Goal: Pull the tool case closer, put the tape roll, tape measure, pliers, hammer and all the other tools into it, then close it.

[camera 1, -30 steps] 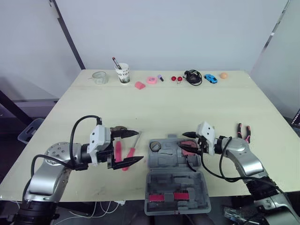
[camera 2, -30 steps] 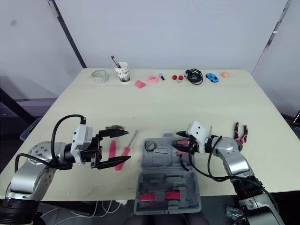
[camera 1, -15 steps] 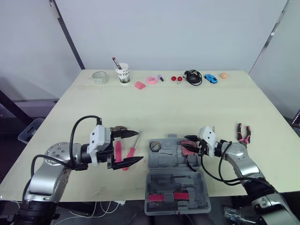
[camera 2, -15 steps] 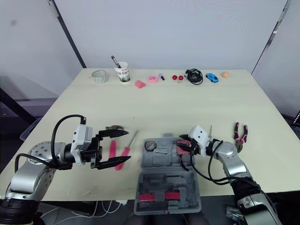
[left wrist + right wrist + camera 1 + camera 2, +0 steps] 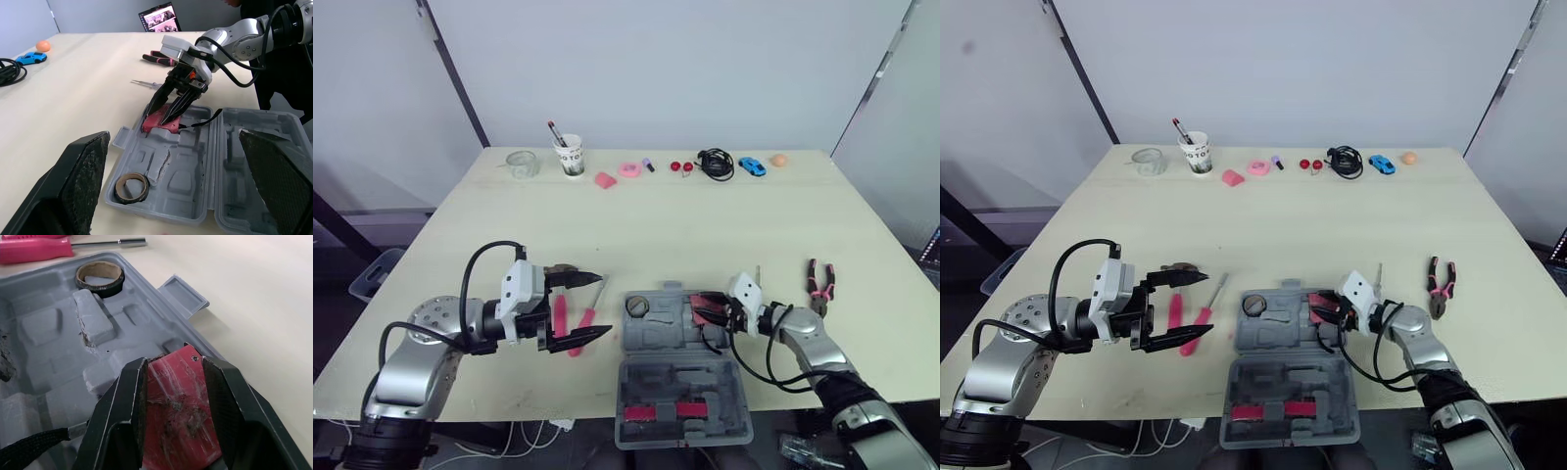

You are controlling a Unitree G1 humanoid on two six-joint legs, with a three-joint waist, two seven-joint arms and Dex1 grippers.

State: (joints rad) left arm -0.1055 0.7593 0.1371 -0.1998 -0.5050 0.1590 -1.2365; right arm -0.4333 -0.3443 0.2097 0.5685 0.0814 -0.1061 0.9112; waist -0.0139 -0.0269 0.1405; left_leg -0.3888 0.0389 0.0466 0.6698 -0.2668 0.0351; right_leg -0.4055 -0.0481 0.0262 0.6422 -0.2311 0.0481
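From the head, the open grey plastic tool case (image 5: 677,379) lies near centre. The right gripper (image 5: 698,311) pinches the red tape measure (image 5: 708,301) at its far-right corner. The left gripper (image 5: 605,305) hangs spread wide, empty, beside a pink-handled hammer and screwdriver.

The left wrist shows the brown tape roll (image 5: 130,185) seated far-left in the case.

The right wrist shows the measure close to the case wall. Released off its recess, it would likely sit proud and block the lid.
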